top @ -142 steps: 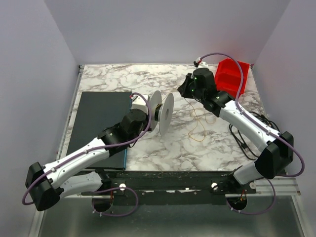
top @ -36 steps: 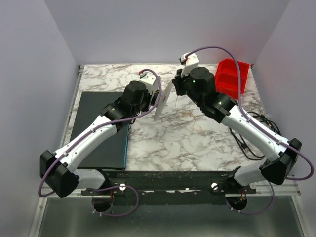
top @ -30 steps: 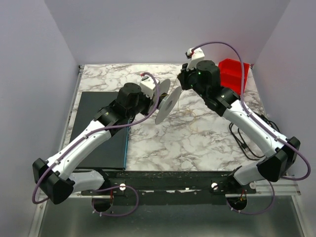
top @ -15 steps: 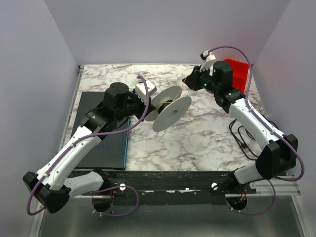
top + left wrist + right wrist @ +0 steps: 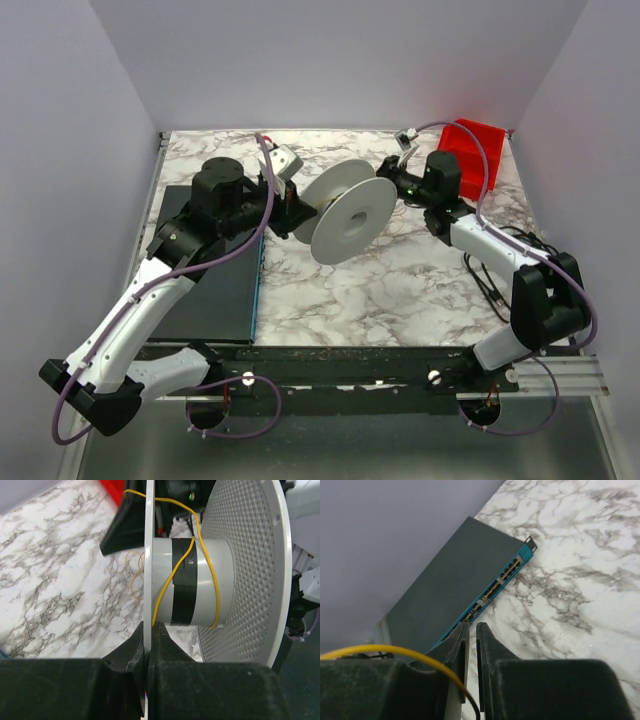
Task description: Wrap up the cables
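Observation:
A white spool (image 5: 350, 215) hangs above the middle of the marble table, its perforated flange facing the front. My left gripper (image 5: 290, 207) is shut on the edge of the spool's other, thin flange (image 5: 148, 555), as the left wrist view (image 5: 148, 626) shows. The yellow cable (image 5: 216, 587) loops loosely round the grey core (image 5: 200, 580), over a band of black tape. My right gripper (image 5: 388, 172) sits just behind the spool. Its jaws (image 5: 472, 626) stand a narrow gap apart. The cable (image 5: 395, 651) crosses the left finger and dips into that gap.
A red bin (image 5: 470, 150) stands at the back right. A flat black network switch with a blue front (image 5: 200, 250) lies on the left of the table. Black cords (image 5: 490, 275) trail beside the right arm. A loose curl of wire (image 5: 135, 575) lies on the marble.
My left arm has risen and turned the spool so that its flange faces the front. My right gripper has turned, and its jaws have parted slightly.

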Available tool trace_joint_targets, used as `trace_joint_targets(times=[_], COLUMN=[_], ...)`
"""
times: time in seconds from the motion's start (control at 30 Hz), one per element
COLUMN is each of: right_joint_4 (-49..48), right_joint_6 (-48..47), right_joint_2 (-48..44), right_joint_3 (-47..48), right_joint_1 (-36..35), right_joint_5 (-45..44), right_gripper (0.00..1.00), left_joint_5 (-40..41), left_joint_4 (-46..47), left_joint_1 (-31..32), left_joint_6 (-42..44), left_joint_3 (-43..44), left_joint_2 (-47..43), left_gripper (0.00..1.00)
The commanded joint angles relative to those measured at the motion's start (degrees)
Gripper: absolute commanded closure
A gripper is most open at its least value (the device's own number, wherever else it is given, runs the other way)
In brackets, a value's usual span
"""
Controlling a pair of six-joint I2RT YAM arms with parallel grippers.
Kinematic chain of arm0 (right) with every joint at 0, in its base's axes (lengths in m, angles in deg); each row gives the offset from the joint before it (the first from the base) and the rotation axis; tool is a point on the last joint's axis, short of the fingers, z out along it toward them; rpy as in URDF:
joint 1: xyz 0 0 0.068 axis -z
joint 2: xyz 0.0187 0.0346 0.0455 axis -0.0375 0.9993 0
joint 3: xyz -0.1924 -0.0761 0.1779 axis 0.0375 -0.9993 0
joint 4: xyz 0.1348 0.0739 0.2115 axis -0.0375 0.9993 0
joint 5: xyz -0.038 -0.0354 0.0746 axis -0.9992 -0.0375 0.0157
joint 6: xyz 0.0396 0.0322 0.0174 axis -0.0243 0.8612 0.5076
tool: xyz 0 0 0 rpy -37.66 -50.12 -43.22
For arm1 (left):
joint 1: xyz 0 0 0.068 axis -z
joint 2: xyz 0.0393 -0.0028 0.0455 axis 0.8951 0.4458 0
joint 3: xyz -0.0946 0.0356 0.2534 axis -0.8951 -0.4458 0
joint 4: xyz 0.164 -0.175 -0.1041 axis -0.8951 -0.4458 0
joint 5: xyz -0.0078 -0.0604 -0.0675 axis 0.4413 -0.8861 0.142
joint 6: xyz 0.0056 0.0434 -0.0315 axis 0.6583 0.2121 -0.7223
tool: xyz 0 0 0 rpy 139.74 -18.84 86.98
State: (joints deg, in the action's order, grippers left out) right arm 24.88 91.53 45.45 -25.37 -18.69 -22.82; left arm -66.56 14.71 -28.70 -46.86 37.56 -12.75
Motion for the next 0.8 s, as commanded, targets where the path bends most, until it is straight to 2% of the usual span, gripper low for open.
trace_joint_targets(times=[0.0,0.2,0.47,0.57,0.6,0.77], right_joint_4=[-12.67,-21.77,-37.68,-38.51,-38.76,-37.15], right_joint_6=[8.03,14.27,25.20,25.61,25.65,25.38], right_joint_2=[0.96,2.36,6.45,7.08,7.65,9.58], right_joint_3=[-6.28,-10.84,-15.99,-16.87,-17.53,-17.63], right_joint_1=[0.56,0.46,-0.56,-2.72,-5.04,-9.89], right_joint_5=[6.63,10.43,14.39,13.77,12.78,8.56], right_gripper=[0.81,0.81,0.80,0.80,0.80,0.82], left_joint_5=[-1.42,5.78,21.29,27.79,33.42,43.14], left_joint_4=[3.13,3.28,7.26,7.60,7.20,5.88], left_joint_1=[-0.55,-0.60,-0.64,-0.64,-0.64,-0.64], left_joint_6=[-3.95,-7.57,-18.74,-21.86,-24.27,-28.55], left_joint_3=[8.44,11.21,9.90,9.51,9.33,8.85], left_joint_2=[0.14,1.45,1.51,1.60,1.95,2.75], left_gripper=[1.00,1.00,1.00,1.00,1.00,1.00])
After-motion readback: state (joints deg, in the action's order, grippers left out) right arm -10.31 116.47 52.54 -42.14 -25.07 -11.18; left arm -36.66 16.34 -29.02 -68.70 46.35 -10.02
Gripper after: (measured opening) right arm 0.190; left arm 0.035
